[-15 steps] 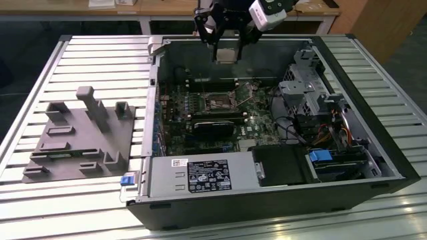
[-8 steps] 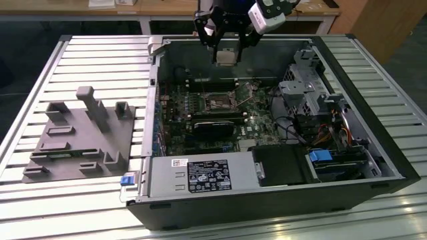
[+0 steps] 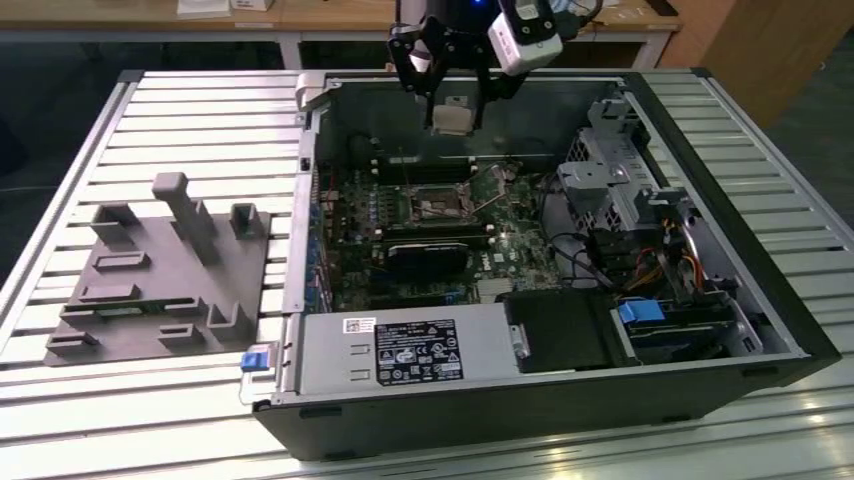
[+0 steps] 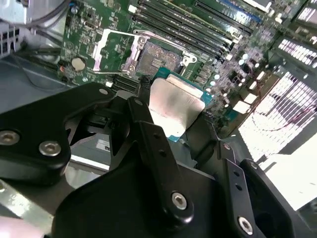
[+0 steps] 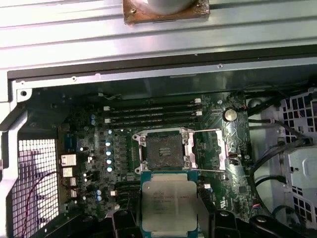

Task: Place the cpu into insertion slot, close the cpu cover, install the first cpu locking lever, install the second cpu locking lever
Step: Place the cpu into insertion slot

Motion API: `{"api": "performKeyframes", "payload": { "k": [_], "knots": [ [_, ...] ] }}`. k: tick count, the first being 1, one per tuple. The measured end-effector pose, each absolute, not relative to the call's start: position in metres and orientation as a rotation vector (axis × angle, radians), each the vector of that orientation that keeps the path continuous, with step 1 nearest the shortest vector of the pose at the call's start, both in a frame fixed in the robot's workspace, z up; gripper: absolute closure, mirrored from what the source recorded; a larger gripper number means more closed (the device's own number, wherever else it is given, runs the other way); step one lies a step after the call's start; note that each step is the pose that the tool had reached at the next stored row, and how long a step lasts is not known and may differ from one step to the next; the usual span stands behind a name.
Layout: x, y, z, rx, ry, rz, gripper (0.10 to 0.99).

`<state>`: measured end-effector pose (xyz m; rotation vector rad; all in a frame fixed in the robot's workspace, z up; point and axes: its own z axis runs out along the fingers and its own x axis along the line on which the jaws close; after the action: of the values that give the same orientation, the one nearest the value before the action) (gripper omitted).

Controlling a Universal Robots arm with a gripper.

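While the black gripper [image 3: 455, 108] clamped the flat silvery-beige cpu [image 5: 169, 206], no step was done.
Dark silver-rimmed insertion slot [image 5: 162, 150] sat empty, uncovered.

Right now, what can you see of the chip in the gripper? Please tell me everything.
The chip is a small flat square: a dull silvery metal lid on a green board that shows as a thin rim. Faint print marks the lid. The gripper clamps it by two opposite edges. It hangs in the air, clear of the empty socket, and touches nothing else.
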<state>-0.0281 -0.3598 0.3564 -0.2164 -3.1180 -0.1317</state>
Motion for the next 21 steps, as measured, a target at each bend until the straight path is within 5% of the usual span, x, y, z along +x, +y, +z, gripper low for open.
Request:
{"api": "performKeyframes", "payload": {
  "k": [21],
  "knots": [
    [-0.0281, -0.3598, 0.3515, -0.834, -3.03, -0.133, 0.545]
  ]
}}
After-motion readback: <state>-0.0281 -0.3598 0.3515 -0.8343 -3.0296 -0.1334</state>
